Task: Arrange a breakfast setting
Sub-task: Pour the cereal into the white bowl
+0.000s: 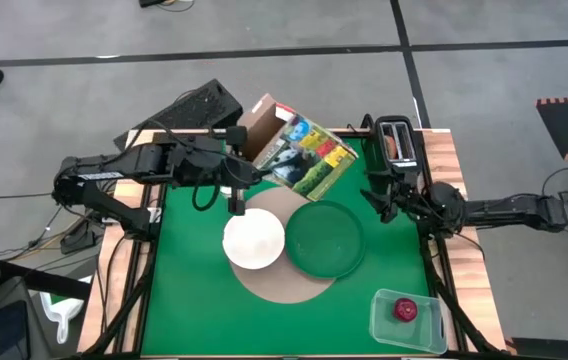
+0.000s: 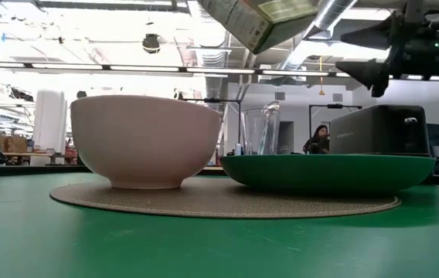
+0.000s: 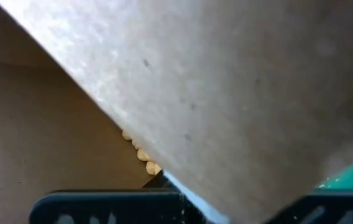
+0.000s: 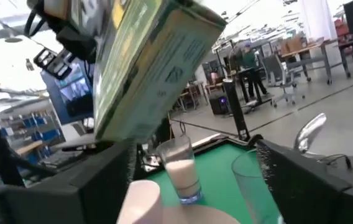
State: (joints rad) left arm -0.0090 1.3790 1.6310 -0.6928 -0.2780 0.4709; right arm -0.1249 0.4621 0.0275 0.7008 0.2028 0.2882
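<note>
You have a green-topped surface (image 1: 194, 300) with a round tan mat (image 1: 284, 287) at its middle. On the mat sit a larger green plate (image 1: 324, 238) and, just beside it, a white round bowl (image 1: 253, 240); from table height the two look close, but whether they touch you cannot tell.

Above them hangs a colourful printed cardboard cereal box (image 1: 294, 148), tilted, with its brown open flap toward the left arm. Your left gripper (image 1: 234, 140) has its jaws fully closed on that box, and its wrist camera shows pale cereal pieces (image 3: 140, 153) lying inside the carton. The box sits behind the bowl rather than over it.

Your right gripper (image 1: 382, 196) waits at the right rear of the surface, near a black toaster (image 1: 396, 140), jaws spread wide and holding nothing. Its wrist camera looks over a clear glass (image 4: 183, 168) standing behind the bowl, partly filled with something white.

At the front right corner a clear plastic container (image 1: 408, 320) holds a small red fruit (image 1: 405, 309), well apart from the mat.

The step in hand looks like filling the bowl with cereal. Next, you would need to carry the box's open end over the bowl and tip it further, gently, so the pieces land inside and not on the mat or plate.
</note>
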